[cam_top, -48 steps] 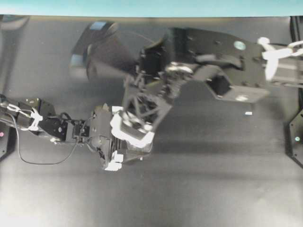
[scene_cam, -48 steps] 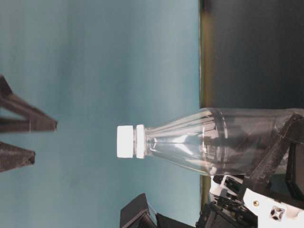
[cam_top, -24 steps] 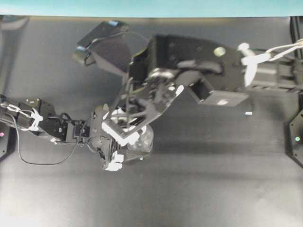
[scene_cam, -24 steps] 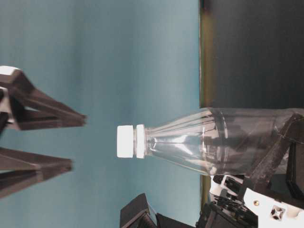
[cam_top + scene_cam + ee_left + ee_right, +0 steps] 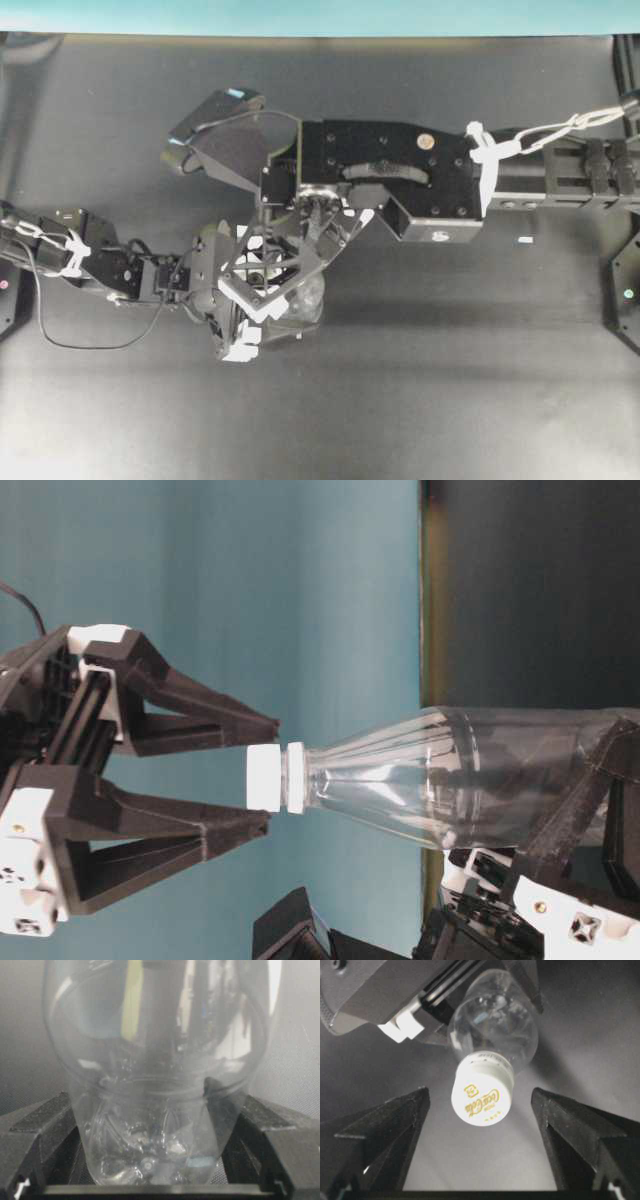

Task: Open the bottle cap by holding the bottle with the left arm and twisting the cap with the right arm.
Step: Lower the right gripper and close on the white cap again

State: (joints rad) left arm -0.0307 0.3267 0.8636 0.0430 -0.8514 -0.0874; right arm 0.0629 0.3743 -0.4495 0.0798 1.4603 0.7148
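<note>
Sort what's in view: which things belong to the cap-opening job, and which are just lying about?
Job:
bottle, gripped by left gripper
bottle cap, still on
right gripper, open around the cap

Lying about:
small white scrap on the table

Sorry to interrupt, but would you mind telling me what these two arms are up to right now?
The left tool is clamped on the body of a clear bottle, holding it upright on the table. The right tool has come down over the white bottle cap. Its fingers stand open on either side of the cap without touching it, so no twisting has begun.
</note>
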